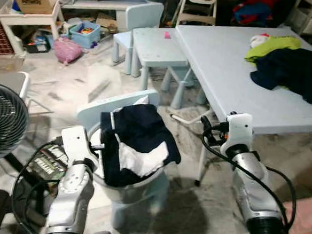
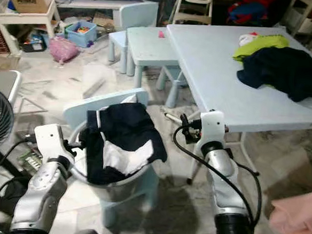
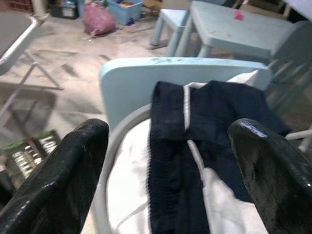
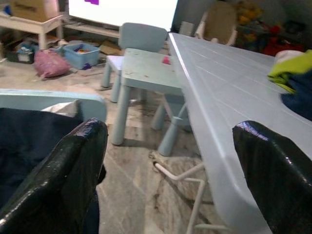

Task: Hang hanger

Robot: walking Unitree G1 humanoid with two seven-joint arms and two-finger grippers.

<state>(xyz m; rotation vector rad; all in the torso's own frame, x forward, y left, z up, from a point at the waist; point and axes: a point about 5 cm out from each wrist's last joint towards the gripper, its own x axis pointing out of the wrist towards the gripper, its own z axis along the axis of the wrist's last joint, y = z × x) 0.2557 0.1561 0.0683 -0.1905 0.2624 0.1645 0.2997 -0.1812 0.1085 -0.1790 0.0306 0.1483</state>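
I had both arms raised in front of me, nothing picked up yet. Left pincer [image 3: 165,170] had its fingers wide apart, aimed at the dark navy garment [image 1: 138,140] with a white lining, draped over the rim of a grey basket [image 1: 135,188] on a small pale blue chair [image 1: 116,106]. Right pincer [image 4: 170,175] also spread open and empty, hovering between the chair and the edge of the big pale blue desk [image 1: 229,68]. More clothes lay on that desk: a dark pile [image 1: 293,73] and a yellow-green item [image 1: 271,46].

The hanger: I couldn't make one out anywhere; a thin white bent piece [image 1: 185,119] lay on the floor under the desk edge, but I couldn't tell what it was. No rail or hook visible either.

Judged step: very early, still the approach or search. Next move calls for finding the hanger, possibly under the garment in the basket, so closing the left pincer in on that basket looked likeliest.
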